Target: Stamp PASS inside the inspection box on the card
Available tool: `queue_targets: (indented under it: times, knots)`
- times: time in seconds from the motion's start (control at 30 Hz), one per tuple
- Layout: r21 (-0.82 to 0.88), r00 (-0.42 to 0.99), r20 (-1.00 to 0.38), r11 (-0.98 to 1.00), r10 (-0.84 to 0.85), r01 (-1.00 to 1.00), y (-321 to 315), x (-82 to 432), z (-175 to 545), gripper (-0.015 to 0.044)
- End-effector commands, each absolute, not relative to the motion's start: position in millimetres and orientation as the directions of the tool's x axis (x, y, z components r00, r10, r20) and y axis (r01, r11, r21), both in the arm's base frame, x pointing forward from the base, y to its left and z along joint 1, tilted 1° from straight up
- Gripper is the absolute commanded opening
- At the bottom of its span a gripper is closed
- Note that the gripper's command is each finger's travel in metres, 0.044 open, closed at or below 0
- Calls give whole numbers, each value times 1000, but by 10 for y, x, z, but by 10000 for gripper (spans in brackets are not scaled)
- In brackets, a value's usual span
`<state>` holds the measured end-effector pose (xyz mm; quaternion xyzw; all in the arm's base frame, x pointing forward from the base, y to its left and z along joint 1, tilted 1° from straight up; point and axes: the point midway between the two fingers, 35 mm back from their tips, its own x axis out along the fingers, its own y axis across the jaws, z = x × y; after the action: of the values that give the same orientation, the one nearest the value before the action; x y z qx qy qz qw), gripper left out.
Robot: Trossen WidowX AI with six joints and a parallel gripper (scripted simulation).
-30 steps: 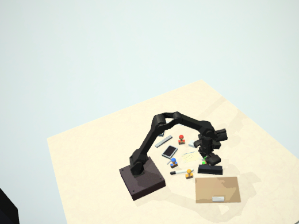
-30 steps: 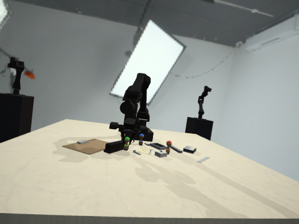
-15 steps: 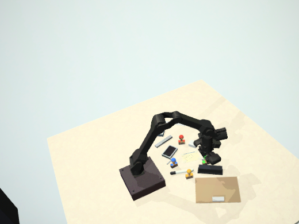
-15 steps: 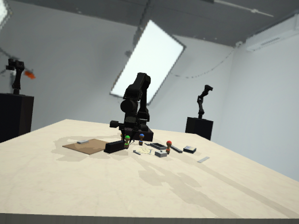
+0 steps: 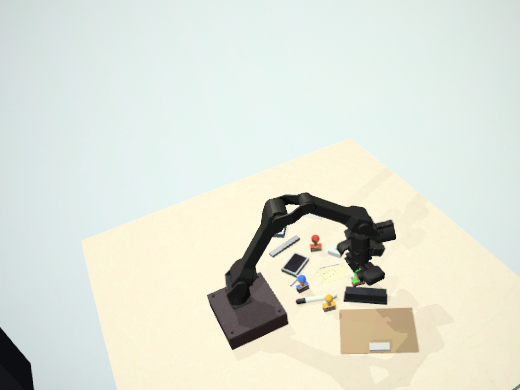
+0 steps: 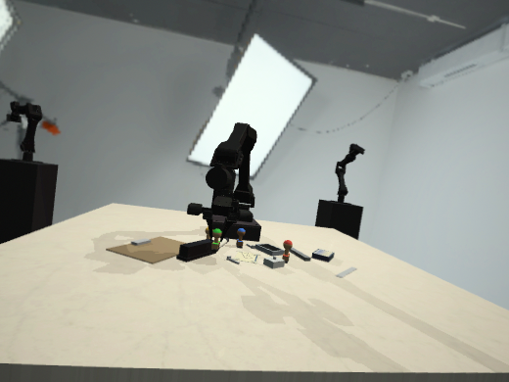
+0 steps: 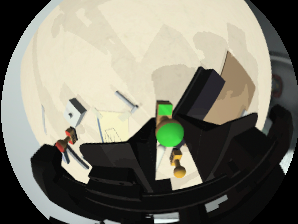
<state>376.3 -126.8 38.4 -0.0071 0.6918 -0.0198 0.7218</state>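
My gripper [image 5: 357, 275] [image 6: 216, 239] [image 7: 165, 119] is shut on the green-knobbed stamp [image 5: 355, 280] [image 6: 216, 233] [image 7: 170, 133], which is upright and seems just above the table. Its lettering does not show. The pale yellow card [image 5: 332, 273] [image 6: 245, 256] [image 7: 116, 122] lies flat beside the gripper, towards the arm's base; its marks are too small to read. The dark ink pad in a light-rimmed case [image 5: 295, 263] [image 6: 268, 249] lies beyond the card. Stamps with a red knob [image 5: 315, 239] [image 6: 287, 244], a blue knob [image 5: 301, 279] [image 6: 241, 231] and an orange knob [image 5: 328, 298] [image 7: 179, 171] stand around it.
A long black block [image 5: 365, 295] [image 6: 196, 250] [image 7: 200, 95] lies close beside the held stamp. Beyond it is a brown board [image 5: 360, 330] [image 6: 152, 254] [image 7: 235, 92]. A small whitish block [image 5: 334, 251] [image 6: 274, 263] [image 7: 74, 114], a marker [image 5: 315, 300] and a grey bar [image 5: 285, 246] also lie around.
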Motion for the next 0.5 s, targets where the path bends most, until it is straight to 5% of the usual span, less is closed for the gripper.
queue_targets:
  times: [0.0, 0.47]
  knots:
    - [-42, 42, -998, 999, -43, 24, -1272, 3763, 408, 0]
    - [-46, 41, -998, 999, -47, 24, -1269, 3762, 477, 0]
